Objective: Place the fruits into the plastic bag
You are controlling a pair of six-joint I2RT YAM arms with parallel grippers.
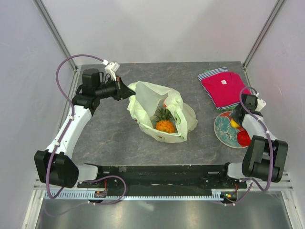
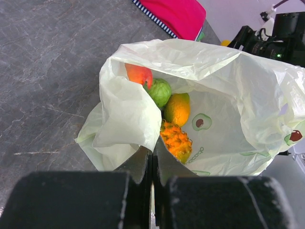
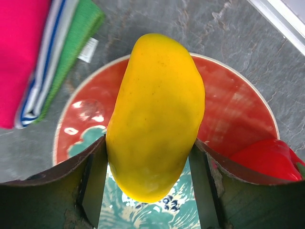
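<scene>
The pale-green plastic bag (image 1: 152,98) lies open mid-table. My left gripper (image 1: 129,90) is shut on its near rim, which the left wrist view shows pinched between the fingers (image 2: 153,155). Inside the bag (image 2: 228,95) lie the orange pineapple (image 2: 177,140), an orange-red peach (image 2: 139,75), a green round fruit (image 2: 159,91) and a yellow-orange oval fruit (image 2: 177,109). My right gripper (image 3: 150,143) is over the floral plate (image 3: 233,109), shut on the yellow mango (image 3: 155,114), with a finger against each side. A red piece (image 3: 267,157) lies on the plate beside it.
A folded red shirt (image 1: 224,88) with striped edges lies at the back right, just behind the plate (image 1: 223,129). Grey walls and frame posts enclose the table on three sides. The right arm (image 2: 281,40) shows beyond the bag in the left wrist view.
</scene>
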